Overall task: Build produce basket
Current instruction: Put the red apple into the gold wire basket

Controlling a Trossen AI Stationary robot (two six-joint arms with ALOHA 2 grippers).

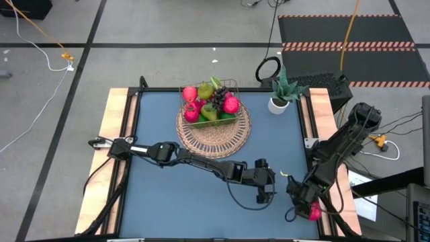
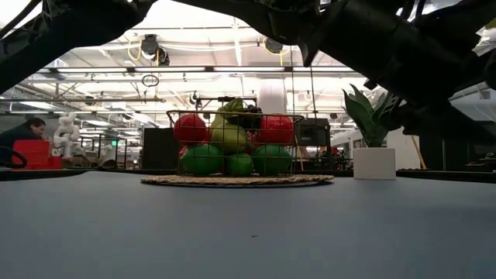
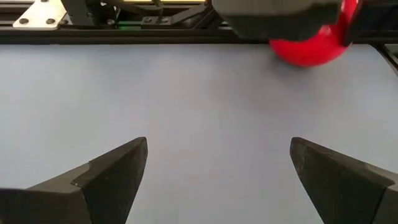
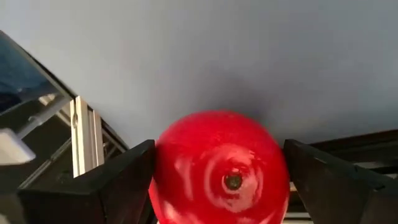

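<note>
The wire basket [image 1: 232, 85] stands on the round wicker mat [image 1: 215, 138] at the table's far middle. It holds red, green and yellow-green produce [image 1: 209, 104], which also shows in the low view [image 2: 232, 143]. A red apple [image 1: 314, 213] is at the table's near right corner, under my right gripper [image 1: 306, 205], which is open around it. My left gripper [image 1: 266, 193] hovers open just left of there, with its fingers [image 3: 118, 168] over bare table and the apple [image 3: 308, 50] ahead of it. My right gripper [image 4: 219, 149] has the red apple [image 4: 221, 168] between its two fingers, one on each side of its widest part [image 4: 163, 168]. The fingers come from above, pointing down. The apple's stem dimple [image 4: 233, 182] faces the wrist. Whether it rests on the table cannot be told.
A green plant in a white pot [image 1: 281, 94] stands at the far right corner, also seen in the low view [image 2: 373, 147]. Wooden rails [image 1: 115, 134] edge the table left and right. Bare blue tabletop [image 1: 175, 195] lies between the mat and the near edge.
</note>
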